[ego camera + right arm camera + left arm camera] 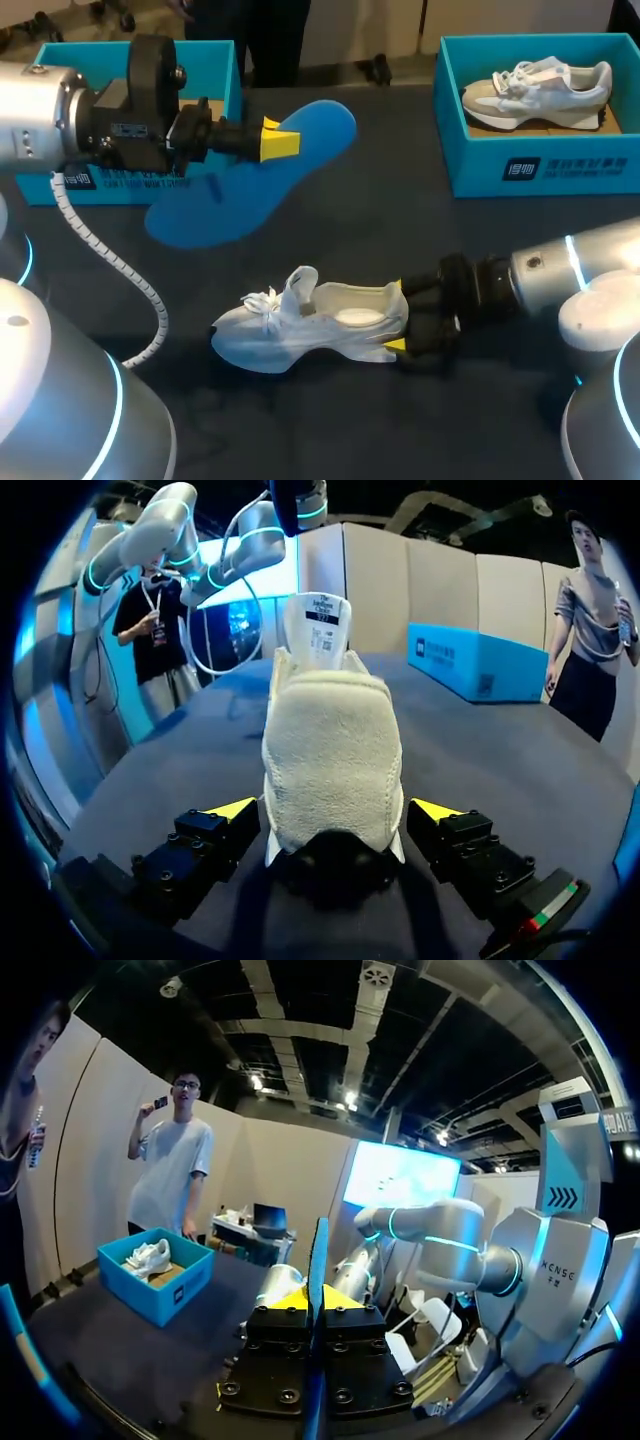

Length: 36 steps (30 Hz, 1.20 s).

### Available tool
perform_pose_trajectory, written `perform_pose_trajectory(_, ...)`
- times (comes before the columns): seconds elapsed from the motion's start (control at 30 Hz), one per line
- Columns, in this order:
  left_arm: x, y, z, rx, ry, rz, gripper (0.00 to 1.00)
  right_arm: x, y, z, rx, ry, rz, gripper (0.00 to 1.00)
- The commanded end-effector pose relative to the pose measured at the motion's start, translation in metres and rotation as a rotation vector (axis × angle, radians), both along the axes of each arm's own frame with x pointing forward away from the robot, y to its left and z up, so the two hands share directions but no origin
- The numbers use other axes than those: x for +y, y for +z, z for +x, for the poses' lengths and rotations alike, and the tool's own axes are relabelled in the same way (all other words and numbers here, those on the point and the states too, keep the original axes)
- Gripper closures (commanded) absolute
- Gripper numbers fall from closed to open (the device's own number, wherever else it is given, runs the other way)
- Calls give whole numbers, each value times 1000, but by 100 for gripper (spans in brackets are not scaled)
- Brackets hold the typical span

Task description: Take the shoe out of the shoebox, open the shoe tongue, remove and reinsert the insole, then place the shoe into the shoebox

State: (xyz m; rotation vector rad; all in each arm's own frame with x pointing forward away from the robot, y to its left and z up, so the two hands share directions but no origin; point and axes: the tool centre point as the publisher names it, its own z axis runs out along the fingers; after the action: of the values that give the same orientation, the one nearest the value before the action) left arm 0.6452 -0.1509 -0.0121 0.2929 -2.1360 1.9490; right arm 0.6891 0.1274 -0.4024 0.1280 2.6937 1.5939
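Insole [250, 185] in L gripper [280, 140]: solid bright blue, no pattern. L gripper & R gripper [398, 318]: black bodies w/ yellow tips. Shoe [300, 325] between R tips: white all over incl. laces, cream fleecy heel. Shoebox [215, 60] behind L gripper & 2nd shoebox [480, 165] beyond R gripper: teal, black print on front. Sneaker [540, 85] in 2nd shoebox: white/grey-beige, white sole. Table [420, 230]: near-black.

Insole held edge-on in the left gripper [318, 1300]

The blue insole [318, 1250] stands upright between both yellow tips, pinched from two sides (only its thin edge shows). Well ahead and off to one side, a blue shoebox [165, 1295] sits on the dark table [110, 1355] with a pale shoe [148, 1255] lying inside it.
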Motion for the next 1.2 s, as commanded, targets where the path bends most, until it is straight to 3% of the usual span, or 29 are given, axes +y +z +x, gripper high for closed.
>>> perform_pose_trajectory(0.03,3,6,-3,8,1,-7,100,-12,15,-4,28,14,-186,0)
perform_pose_trajectory(0.43,6,11,-5,32,0,-14,100,-24,28,0,43,27,-500,0)
perform_pose_trajectory(0.73,6,11,-5,32,0,-14,100,-25,50,4,55,32,-879,0)
perform_pose_trajectory(1.2,6,11,-5,32,0,-14,100,-14,70,2,61,31,-1049,0)
